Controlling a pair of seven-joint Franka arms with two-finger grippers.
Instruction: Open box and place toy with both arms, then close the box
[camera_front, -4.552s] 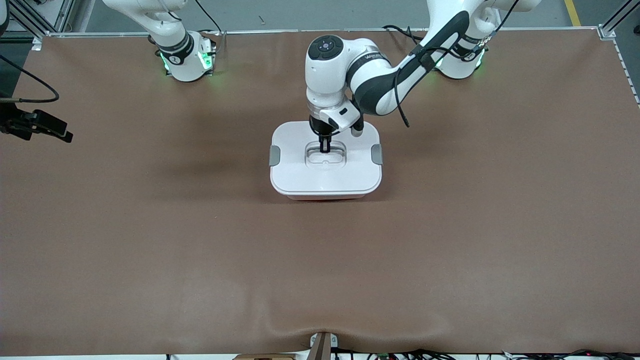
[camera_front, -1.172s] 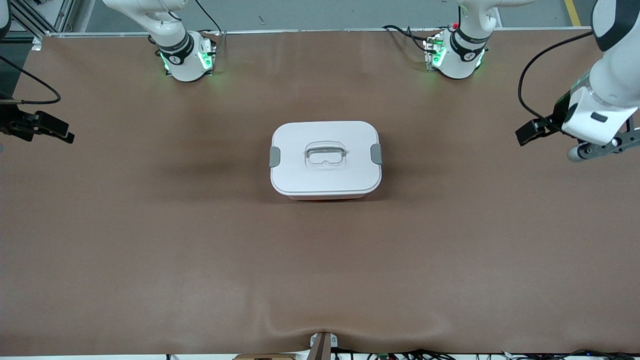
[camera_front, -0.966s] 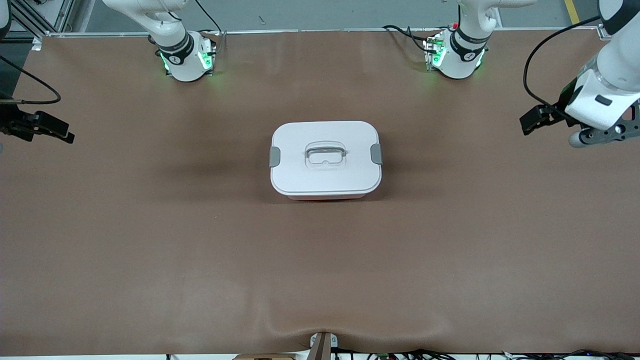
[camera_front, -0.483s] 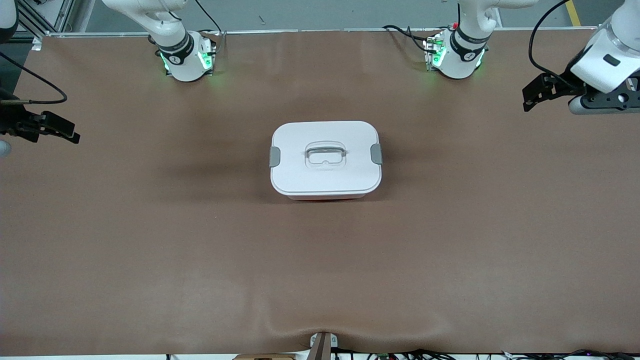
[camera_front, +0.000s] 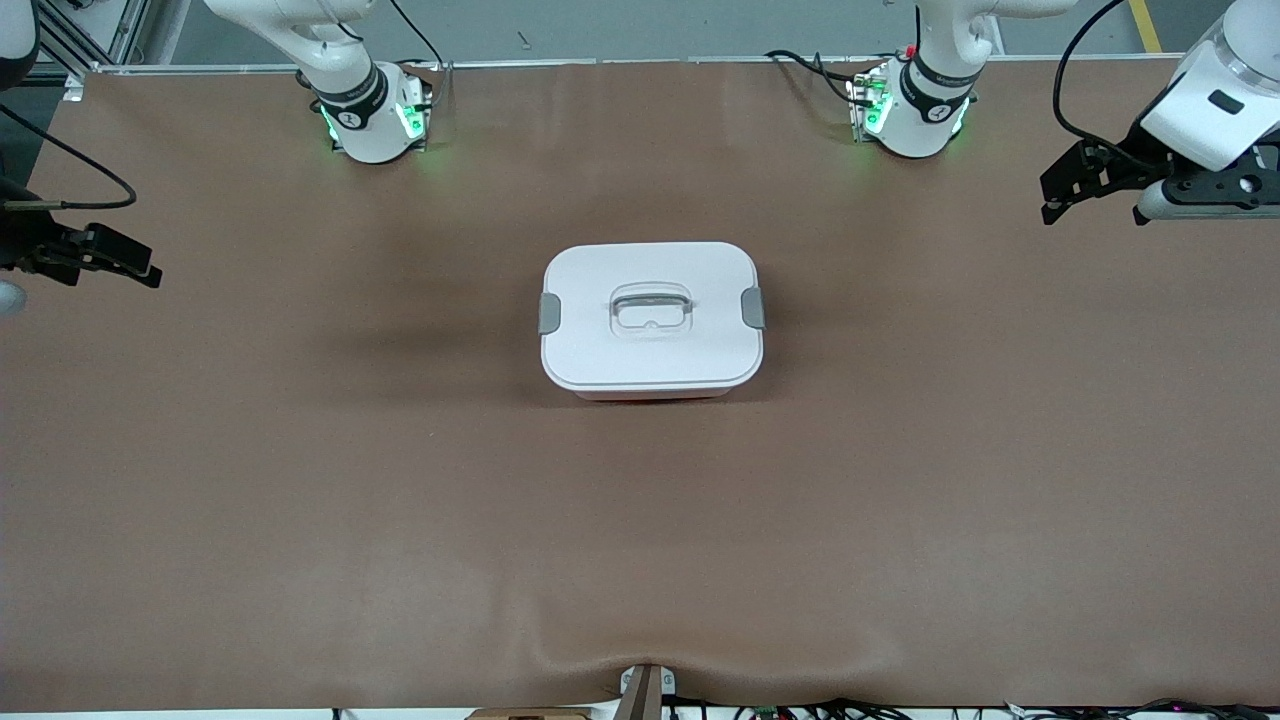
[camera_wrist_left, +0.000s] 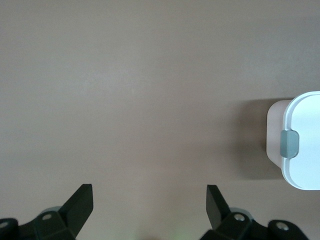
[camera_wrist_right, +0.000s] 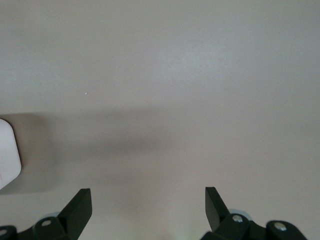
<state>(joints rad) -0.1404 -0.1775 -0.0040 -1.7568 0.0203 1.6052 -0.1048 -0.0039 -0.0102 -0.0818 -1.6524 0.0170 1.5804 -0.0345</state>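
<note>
The box (camera_front: 651, 350) stands in the middle of the table with its white lid on. The clear handle (camera_front: 651, 308) lies in its recess and both grey clips (camera_front: 549, 313) sit at the lid's short ends. The toy is not in view. My left gripper (camera_front: 1055, 195) is open and empty, up in the air over the left arm's end of the table; its wrist view (camera_wrist_left: 149, 200) shows the box's end (camera_wrist_left: 300, 145) with one clip. My right gripper (camera_front: 140, 268) is open and empty over the right arm's end; its wrist view (camera_wrist_right: 148, 200) catches one box corner (camera_wrist_right: 7, 152).
The brown table mat (camera_front: 400, 500) spreads all round the box. The arms' green-lit bases (camera_front: 375, 120) stand along the table's edge farthest from the front camera. A small bracket (camera_front: 645, 690) sits at the edge nearest that camera.
My left gripper has let go of the lid handle, swung out to the left arm's end of the table and kept drifting toward the bases. The right gripper has barely shifted.
</note>
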